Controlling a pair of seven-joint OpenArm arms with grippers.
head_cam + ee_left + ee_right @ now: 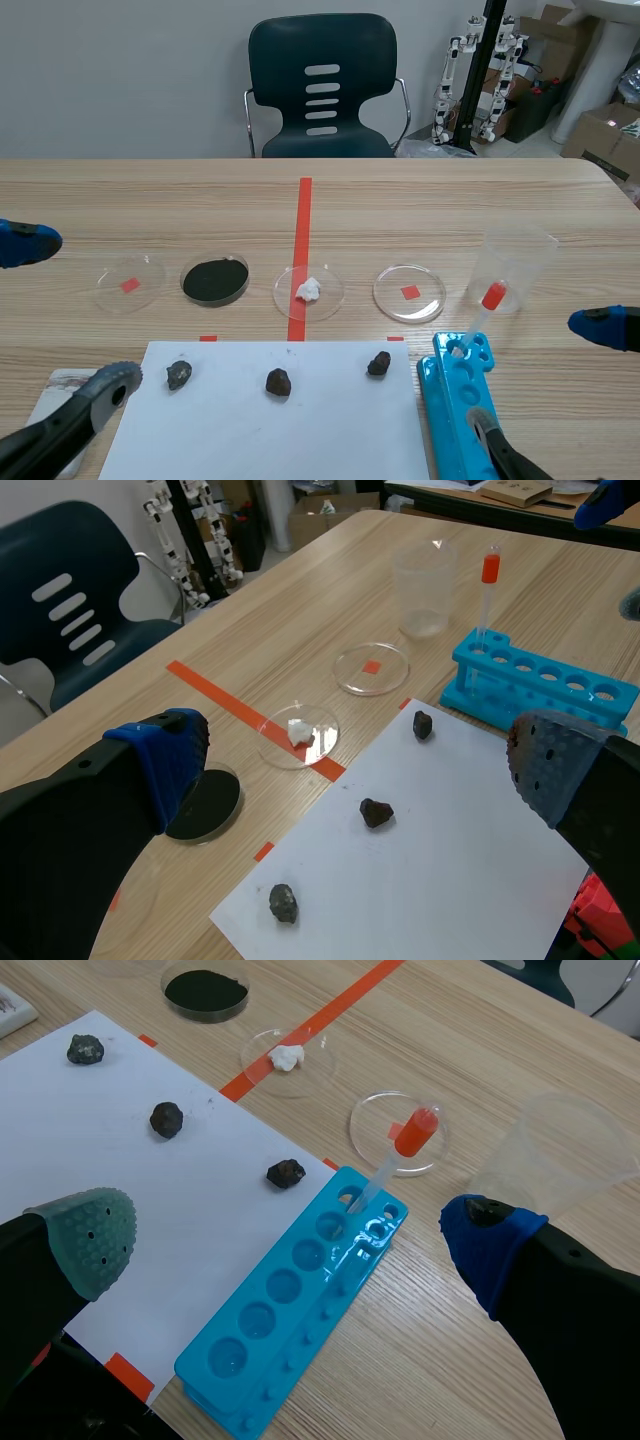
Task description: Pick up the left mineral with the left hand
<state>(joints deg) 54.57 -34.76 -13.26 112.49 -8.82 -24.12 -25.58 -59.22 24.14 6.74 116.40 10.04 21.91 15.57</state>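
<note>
Three dark minerals lie in a row on a white sheet. The left mineral is grey-black, also seen in the left wrist view and the right wrist view. The middle mineral and the right mineral lie further along the row. My left gripper hovers open left of the sheet; in its wrist view the left gripper holds nothing, with the left mineral below and ahead. My right gripper is open over the blue rack, and the right gripper is empty.
Behind the sheet stand an empty petri dish, one with black powder, one with a white lump and another empty dish. A clear beaker and a blue tube rack holding a red-bulbed dropper are at right.
</note>
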